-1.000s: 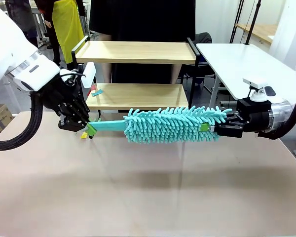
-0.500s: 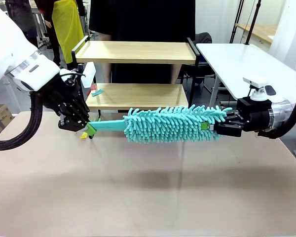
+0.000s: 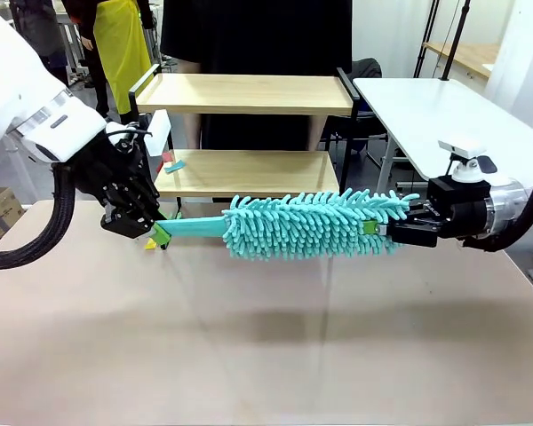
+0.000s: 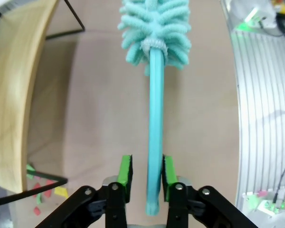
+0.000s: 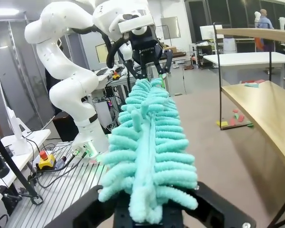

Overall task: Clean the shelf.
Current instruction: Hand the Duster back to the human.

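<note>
A white robot arm enters from the left. Its left gripper (image 3: 160, 232) has its green pads (image 4: 127, 172) parted on either side of a teal duster's handle (image 3: 194, 228), with a thin gap on each side. The microfiber duster (image 3: 315, 224) hangs level above the tan table (image 3: 266, 355). At the right, the right gripper (image 3: 373, 229) is clamped shut on the fluffy tip. Behind the duster, at the table's far edge, stands the shelf (image 3: 249, 93); small coloured scraps (image 3: 172, 164) lie on its lower board. A person in black stands behind it. The print on the left gripper in the right wrist view is too small to read.
</note>
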You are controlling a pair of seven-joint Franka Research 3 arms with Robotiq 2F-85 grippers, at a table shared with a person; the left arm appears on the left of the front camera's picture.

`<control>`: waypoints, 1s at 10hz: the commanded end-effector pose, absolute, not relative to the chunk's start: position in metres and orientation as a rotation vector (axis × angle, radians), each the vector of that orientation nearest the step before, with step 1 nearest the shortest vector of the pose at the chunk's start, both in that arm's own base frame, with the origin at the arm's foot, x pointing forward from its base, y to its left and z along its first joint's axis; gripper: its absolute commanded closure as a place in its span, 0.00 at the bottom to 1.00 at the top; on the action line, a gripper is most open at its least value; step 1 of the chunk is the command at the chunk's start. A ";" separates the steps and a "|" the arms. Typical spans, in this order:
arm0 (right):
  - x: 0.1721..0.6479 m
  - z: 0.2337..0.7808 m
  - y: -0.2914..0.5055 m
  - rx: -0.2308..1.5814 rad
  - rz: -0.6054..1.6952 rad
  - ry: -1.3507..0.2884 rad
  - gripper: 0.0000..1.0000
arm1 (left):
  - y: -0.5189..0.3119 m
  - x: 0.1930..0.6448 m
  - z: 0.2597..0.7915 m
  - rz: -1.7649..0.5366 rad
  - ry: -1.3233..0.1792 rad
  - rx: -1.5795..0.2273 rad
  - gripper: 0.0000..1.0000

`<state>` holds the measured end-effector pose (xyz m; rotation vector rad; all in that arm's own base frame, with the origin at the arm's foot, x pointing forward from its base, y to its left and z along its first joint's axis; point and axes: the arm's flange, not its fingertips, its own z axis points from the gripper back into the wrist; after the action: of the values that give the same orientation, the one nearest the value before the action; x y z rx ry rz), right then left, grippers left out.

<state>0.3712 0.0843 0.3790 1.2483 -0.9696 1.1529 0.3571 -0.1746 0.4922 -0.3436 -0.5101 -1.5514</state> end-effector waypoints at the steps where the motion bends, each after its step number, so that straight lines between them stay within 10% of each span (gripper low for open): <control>1: 0.372 0.383 0.085 1.228 1.170 -0.987 1.00 | -0.149 0.361 0.499 -1.516 -0.544 -0.439 0.24; 2: 0.372 0.383 0.085 1.228 1.170 -0.987 1.00 | -0.137 0.362 0.504 -1.498 -0.576 -0.501 0.00; 10: 0.372 0.383 0.085 1.228 1.170 -0.987 1.00 | 0.023 0.374 0.501 -1.259 -0.860 -0.746 0.00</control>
<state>0.3715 0.0840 0.3799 1.2407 -0.9727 1.1560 0.3676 0.0242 0.5047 -0.7383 -0.8293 -1.2427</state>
